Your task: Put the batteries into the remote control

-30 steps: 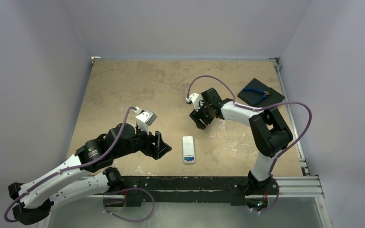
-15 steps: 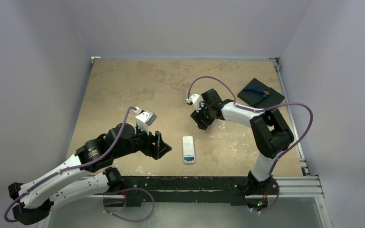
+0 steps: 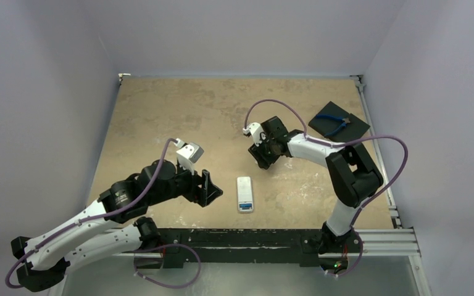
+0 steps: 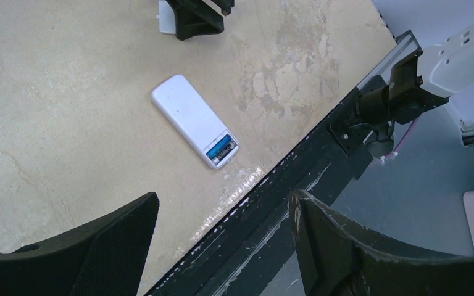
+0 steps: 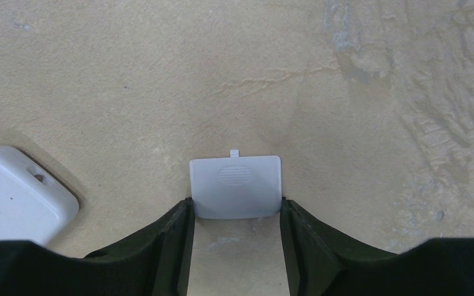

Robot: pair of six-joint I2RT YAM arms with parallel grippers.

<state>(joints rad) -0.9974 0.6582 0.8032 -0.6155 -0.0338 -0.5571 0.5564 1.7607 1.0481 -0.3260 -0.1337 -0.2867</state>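
The desk (image 3: 160, 123) is mottled tan with paler, chalky blotches. The remote control (image 3: 244, 193) is plain white, with a bright blue battery (image 4: 221, 147) showing at its open end. Beyond the remote, the battery cover (image 5: 236, 186) is pale grey-white with a finely ribbed oval patch, between the black fingers (image 5: 166, 246) of the right gripper (image 5: 236, 206). Right of the remote, blue-handled pliers (image 3: 333, 122) lie on a black pad (image 3: 353, 131).

1. A robotics lab cell: plain pale walls (image 3: 43, 92) enclose the tabletop (image 3: 179, 111) on three sides.
2. Metal framing rail (image 3: 382, 234) lines its near edge.
3. Pliers (image 3: 332, 120) lie on a black pad (image 3: 358, 126) at its far right corner.
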